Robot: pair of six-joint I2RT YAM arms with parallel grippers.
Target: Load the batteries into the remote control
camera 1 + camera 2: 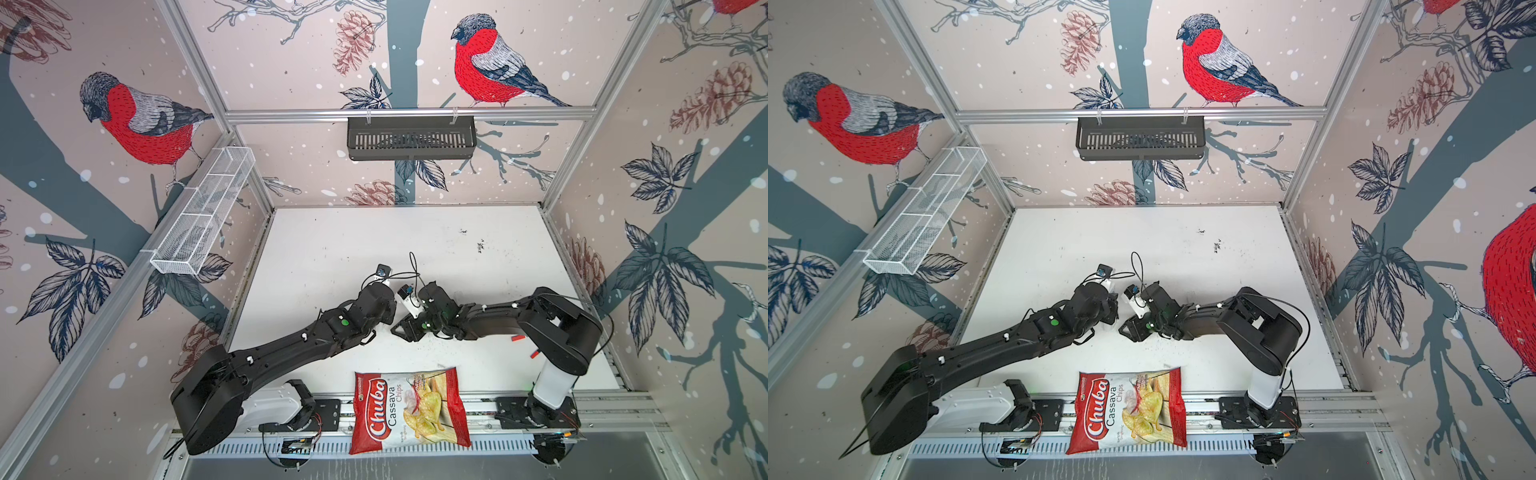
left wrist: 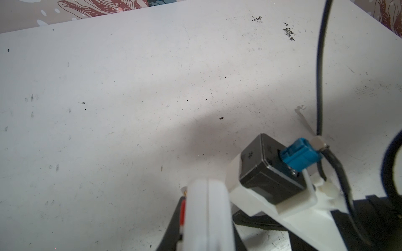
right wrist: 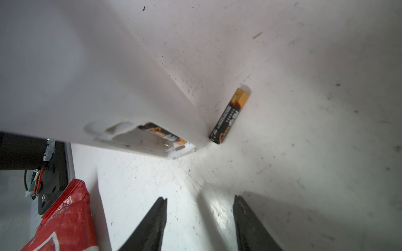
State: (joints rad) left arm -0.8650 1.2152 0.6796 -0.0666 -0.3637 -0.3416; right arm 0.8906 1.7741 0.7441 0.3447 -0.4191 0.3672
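The remote control (image 2: 202, 219) is a slim white bar seen edge-on in the left wrist view, and my left gripper (image 2: 207, 202) is shut on it. In the right wrist view the remote control (image 3: 97, 76) shows its plain back, with the open compartment (image 3: 139, 139) at its end. One battery (image 3: 165, 135) lies inside that compartment. The other battery (image 3: 230, 117), dark with a gold end, lies on the table touching the remote's corner. My right gripper (image 3: 200, 206) stands open and empty a short way from it. In both top views the arms hide the remote and the batteries.
A red Chuba chips bag (image 1: 411, 411) lies at the table's front edge, also near my right gripper as the chips bag (image 3: 65, 217). Two small red-tipped bits (image 1: 517, 338) lie by the right arm's base. A black basket (image 1: 411, 137) and a white mesh basket (image 1: 203, 212) hang on the walls.
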